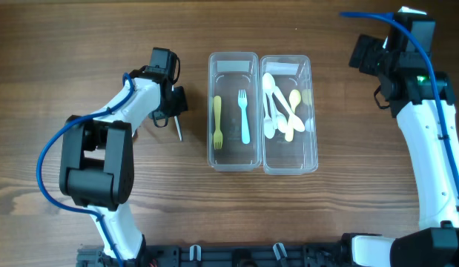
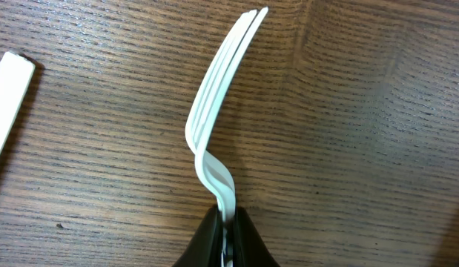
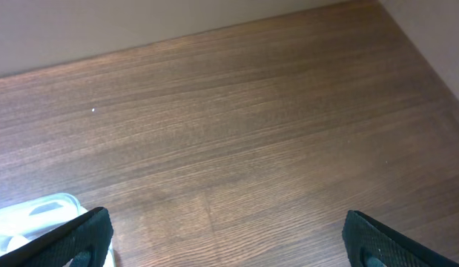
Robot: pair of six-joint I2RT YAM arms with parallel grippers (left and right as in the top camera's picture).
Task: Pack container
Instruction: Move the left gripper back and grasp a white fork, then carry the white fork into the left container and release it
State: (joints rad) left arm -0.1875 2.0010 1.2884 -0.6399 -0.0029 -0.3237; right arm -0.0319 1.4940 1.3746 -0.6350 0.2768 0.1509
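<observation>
Left jaws: left gripper (image 2: 228, 222) is pinched fully together on the handle of a pale fork (image 2: 214, 111) just behind its neck, with much of the handle sticking out behind the pads
Fork position: it runs straight out ahead of the jaws, tines at the far end, turned edge-on to the wrist camera; cannot tell if it is clear of the table (image 2: 377, 133)
Fork look: thin whitish plastic with a kinked neck and a long shallow curve up to the tines; judged light and springy
Right jaws: right gripper (image 3: 229, 245) stands wide apart with nothing between the fingers, only bare wood ahead
Tubs: two clear tubs sit side by side, well apart from the left jaws and off to one side of the fork tip; the nearer tub (image 1: 211, 111) holds a yellow fork (image 1: 217, 121) and a blue fork (image 1: 244, 117), the farther tub (image 1: 315, 111) holds spoons (image 1: 277, 111)
Step judged: fork gripped, carry to the nearer tub not yet begun
Risk, pivot: a hold this near the neck leaves a long free length of handle behind, so a quick swing could twist or slip the fork
Risk, snag: tines leading low could catch the nearer tub's wall and shove the light tub
Risk, placement: overshooting the nearer tub puts the fork among the spoons
Risk, release: letting go high could leave it propped on the rim
</observation>
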